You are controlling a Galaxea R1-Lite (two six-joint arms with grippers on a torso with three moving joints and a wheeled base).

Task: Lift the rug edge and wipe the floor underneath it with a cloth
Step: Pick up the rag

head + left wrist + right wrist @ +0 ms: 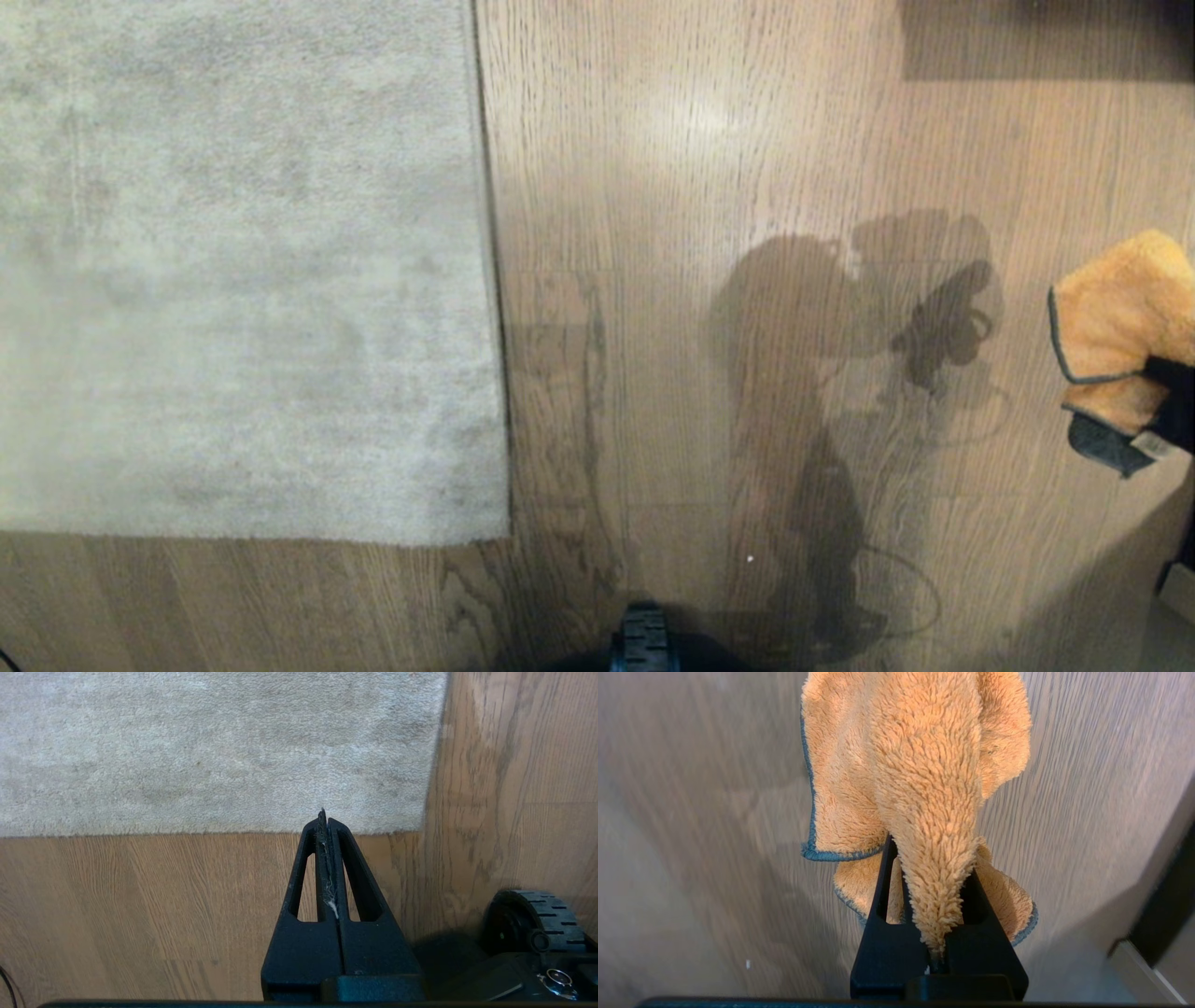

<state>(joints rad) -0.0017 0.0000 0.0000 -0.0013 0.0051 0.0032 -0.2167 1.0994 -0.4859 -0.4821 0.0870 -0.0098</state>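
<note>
Rug edge [490,280] flat on floor [700,187]; 1 cloth [1116,327] clamped in right gripper [936,877]; left gripper [325,826] jaws together, empty.

Matte black slotted tapering fingers [299,877]; black ridged-tread wheel [544,917] on the base.

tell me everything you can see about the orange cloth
The cloth is a fuzzy orange-tan rag with a dark blue-grey stitched hem. It is bunched and folded, pinched between the shut jaws of the right gripper, off the wood floor at the head view's right edge. Nothing else touches it.
</note>
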